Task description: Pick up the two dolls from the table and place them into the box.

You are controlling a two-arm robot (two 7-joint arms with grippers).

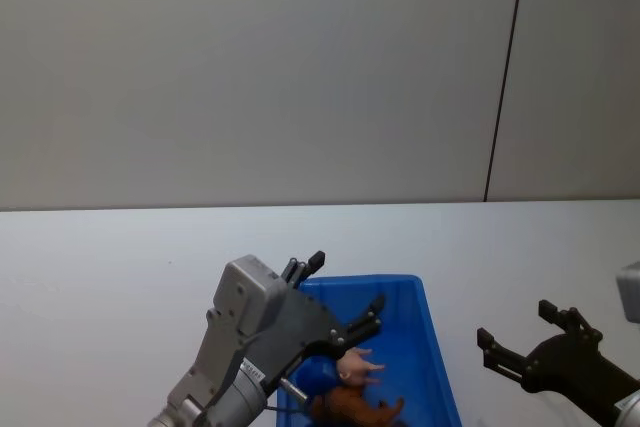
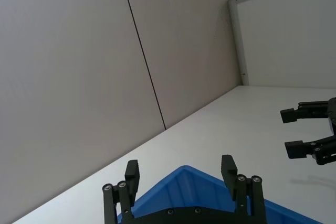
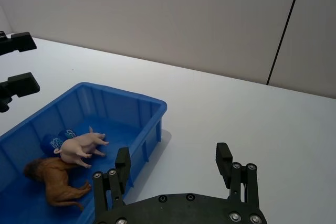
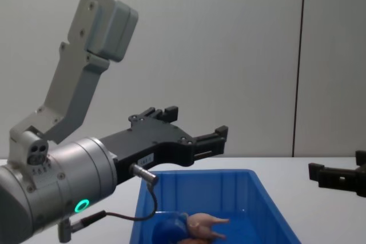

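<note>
Both dolls lie inside the blue box (image 3: 152, 106): the pale pink pig (image 3: 81, 145) lies beside the shaggy orange-brown lion (image 3: 58, 179). In the head view the pig (image 1: 358, 365) and lion (image 1: 350, 409) show in the box (image 1: 430, 332); the chest view shows the pig (image 4: 205, 224) in the box (image 4: 269, 198). My left gripper (image 1: 345, 292) hovers open above the box with nothing in it, as its fingers (image 2: 132, 174) and the chest view (image 4: 191, 124) show. My right gripper (image 1: 525, 332) is open over the table (image 3: 252, 114), right of the box.
A small blue round object (image 3: 55, 141) sits in the box beside the pig. Plain white tabletop (image 1: 110, 267) stretches wide on both sides of the box. A grey wall with a dark vertical seam (image 1: 505, 72) stands behind.
</note>
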